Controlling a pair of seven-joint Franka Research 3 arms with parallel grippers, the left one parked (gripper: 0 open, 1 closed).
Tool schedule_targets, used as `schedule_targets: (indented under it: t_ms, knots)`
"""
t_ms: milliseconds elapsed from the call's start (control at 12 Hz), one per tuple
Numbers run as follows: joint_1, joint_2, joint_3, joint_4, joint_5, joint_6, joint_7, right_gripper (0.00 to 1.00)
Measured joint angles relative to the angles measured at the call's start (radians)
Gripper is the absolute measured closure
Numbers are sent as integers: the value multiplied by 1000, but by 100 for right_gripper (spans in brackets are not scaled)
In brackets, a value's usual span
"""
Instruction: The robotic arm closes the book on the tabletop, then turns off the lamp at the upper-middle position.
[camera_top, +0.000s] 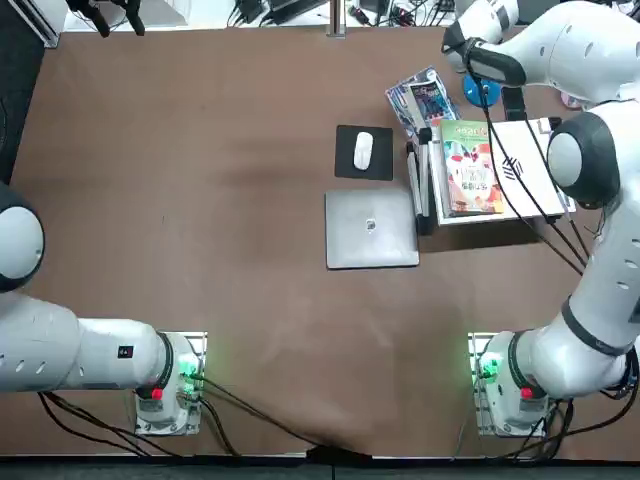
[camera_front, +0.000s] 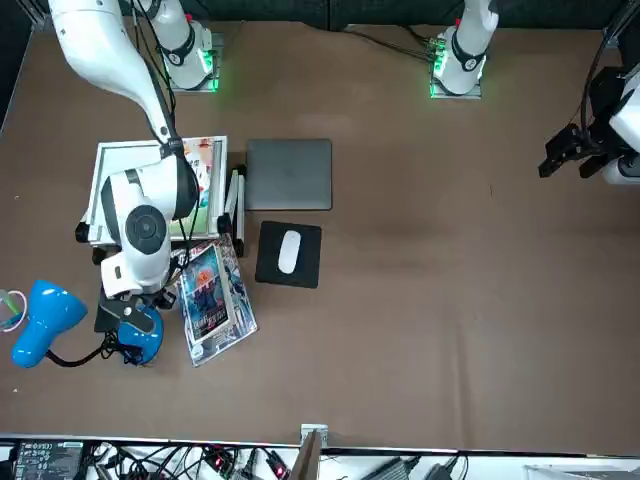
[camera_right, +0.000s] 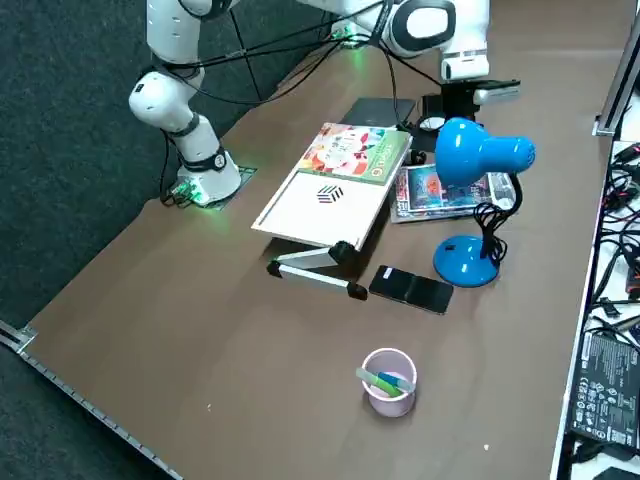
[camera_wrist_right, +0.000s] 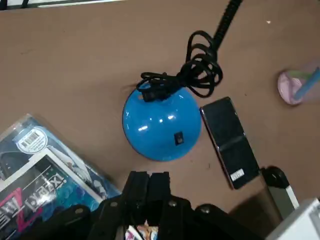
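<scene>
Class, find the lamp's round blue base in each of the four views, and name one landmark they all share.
Top view: upper right, the blue base partly behind the arm's cables.
Front view: lower left, partly behind the right gripper.
Right side view: right of centre, beyond the black phone.
Right wrist view: near the middle, beyond the gripper's tips.
Shared landmark: the glossy package, near the base every time.

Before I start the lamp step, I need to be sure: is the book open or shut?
Shut: the book lies flat on the white stand board, front cover up, no inside pages showing.
</scene>
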Motion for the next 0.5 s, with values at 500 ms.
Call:
schedule_targets:
  t_ms: [500]
  knots:
    - [-35,50,0,0,-29,90,-54,98]
